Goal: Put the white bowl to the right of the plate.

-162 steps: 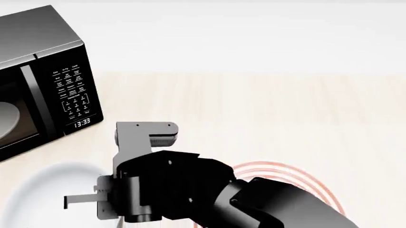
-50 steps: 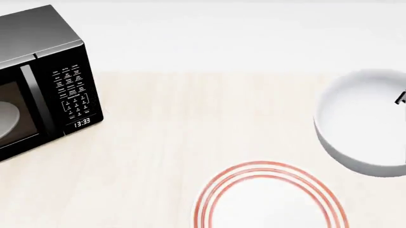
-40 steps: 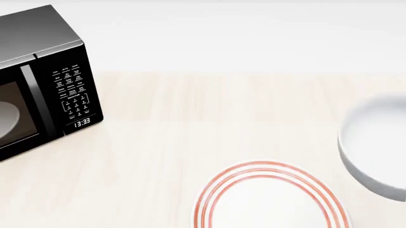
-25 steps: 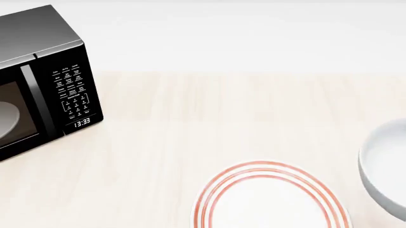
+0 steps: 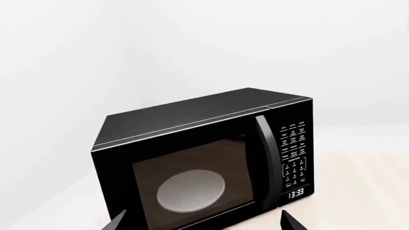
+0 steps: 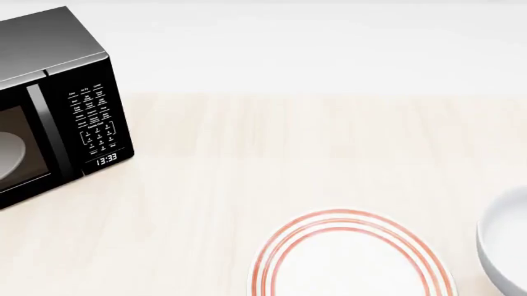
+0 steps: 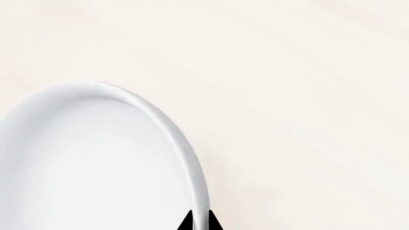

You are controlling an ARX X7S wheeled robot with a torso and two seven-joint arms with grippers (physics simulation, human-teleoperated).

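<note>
The right jaws pinch the rim of the white bowl [image 7: 96, 163]: in the right wrist view two dark fingertips [image 7: 187, 222] sit either side of the thin white wall, one inside and one outside, closed on it. The left jaws stand open, their two dark tips wide apart at the edge of the left wrist view, with nothing between them but the microwave [image 5: 204, 158] ahead.

From the head view neither arm shows. The plate [image 6: 350, 256] with its red rings lies flat on the pale wood tabletop [image 6: 288, 148] at about 6 o'clock, its near part cut off by the frame. The white bowl [image 6: 504, 250] shows only as a curved slice at about 4 o'clock, just beside the plate on its right, with a strip of bare tabletop between them; whether it rests on the surface or hangs just above it I cannot tell. The black microwave [image 6: 58, 105] sits at about 9 o'clock, well apart from both, door shut, a grey dish [image 5: 190, 190] dim behind the glass and 13:33 on its display.
</note>
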